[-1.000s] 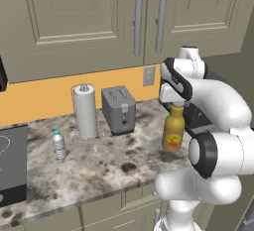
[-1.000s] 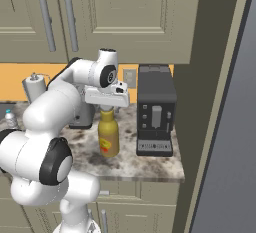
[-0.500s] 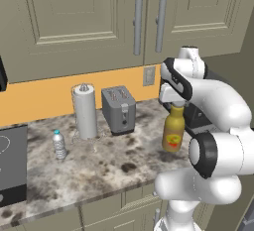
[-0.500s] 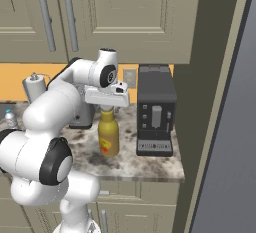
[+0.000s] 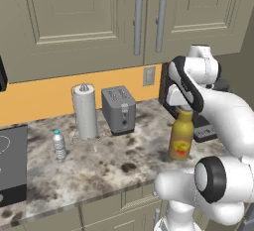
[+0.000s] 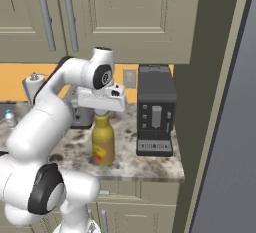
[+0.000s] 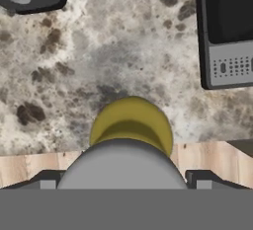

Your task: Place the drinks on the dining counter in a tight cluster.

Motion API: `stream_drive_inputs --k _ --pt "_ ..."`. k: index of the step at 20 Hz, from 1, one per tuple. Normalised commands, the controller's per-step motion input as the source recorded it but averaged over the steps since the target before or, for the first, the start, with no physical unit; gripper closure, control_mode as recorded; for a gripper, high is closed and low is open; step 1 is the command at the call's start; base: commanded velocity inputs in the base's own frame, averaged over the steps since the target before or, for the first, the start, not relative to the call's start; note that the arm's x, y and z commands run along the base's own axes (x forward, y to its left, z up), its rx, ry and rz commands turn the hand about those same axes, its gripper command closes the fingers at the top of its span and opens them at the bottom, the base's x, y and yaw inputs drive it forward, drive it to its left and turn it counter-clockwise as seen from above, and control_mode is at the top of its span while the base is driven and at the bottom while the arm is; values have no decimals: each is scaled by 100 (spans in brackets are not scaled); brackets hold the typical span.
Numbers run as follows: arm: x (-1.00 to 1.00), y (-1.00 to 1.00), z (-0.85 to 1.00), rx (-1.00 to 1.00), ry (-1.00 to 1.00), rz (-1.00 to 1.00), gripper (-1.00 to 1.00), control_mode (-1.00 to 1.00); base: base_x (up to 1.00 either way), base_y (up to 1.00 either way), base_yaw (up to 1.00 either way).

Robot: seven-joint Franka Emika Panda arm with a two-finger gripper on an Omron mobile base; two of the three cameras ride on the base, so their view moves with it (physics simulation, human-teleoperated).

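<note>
On the speckled grey-brown marble bench [image 5: 114,168], the fat yellow juice bottle with red-yellow label [image 5: 181,136] is standing upright, just left of the black coffee machine [image 6: 156,109] as the right base view frames it. The white arm's end effector [image 6: 101,111] is sitting directly over the juice bottle's neck, wrist pointing straight down. In the hand view the bottle's cap and yellow shoulder [image 7: 131,125] are sitting centred between the two dark fingertips [image 7: 47,179], which are closed on the bottle's neck.

Left of the juice bottle in the left base view: the grey metal two-slot toaster [image 5: 119,109] is sitting against the orange backsplash, the white paper towel roll on its holder [image 5: 85,111] is standing just beyond it, and the small clear blue-capped water bottle [image 5: 59,145] is standing upright further left, well apart from the juice bottle. A black stovetop [image 5: 11,163] is lying at the far left edge of the bench. Beige cabinet doors with grey bar handles [image 5: 148,19] are hanging above.
</note>
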Motion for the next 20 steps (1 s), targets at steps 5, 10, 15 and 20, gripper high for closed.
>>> stream_drive_inputs --k 5,10,15,20 --pt "-89 0 44 0 -8 0 100 -100 0 0 0" --pt "-7 8 49 0 -23 -1 100 -100 0 0 0" --pt "-9 2 14 0 -12 0 100 -100 0 0 0" --pt "0 0 0 0 0 0 100 -100 0 0 0"
